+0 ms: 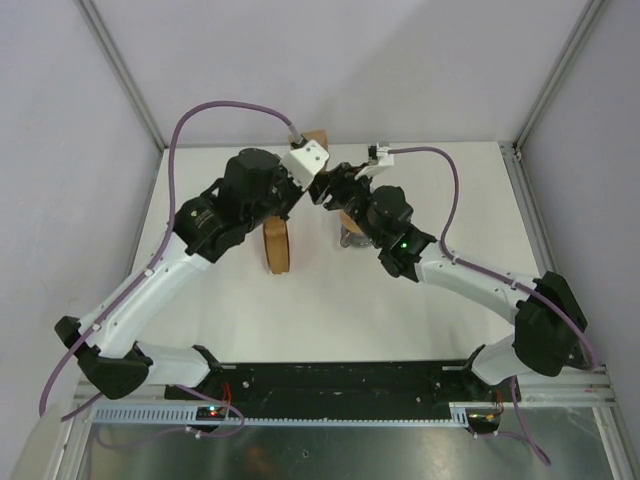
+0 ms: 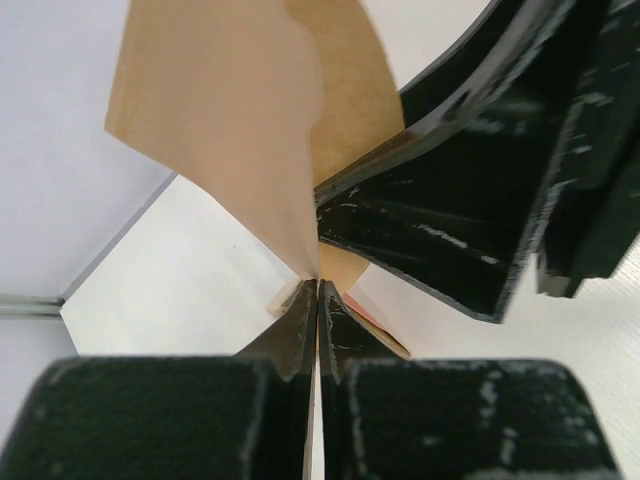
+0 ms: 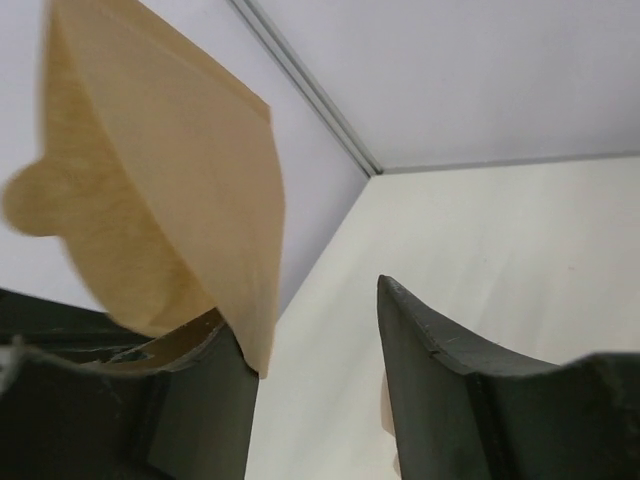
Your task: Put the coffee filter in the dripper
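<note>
One thin, floppy coffee filter (image 2: 215,120) sits pinched by its tip in my left hand (image 2: 318,300); my right hand (image 3: 310,320), jaws parted, should, I judge, nip its edge lightly.

I count two arms here, the left arm (image 1: 150,285) and the right arm (image 1: 470,280), and two purple cables (image 1: 215,108), one on each arm. I see one coffee filter (image 2: 220,120), one upright brown stack (image 1: 278,247) and one greyish vessel (image 1: 350,240), mostly hidden.
</note>
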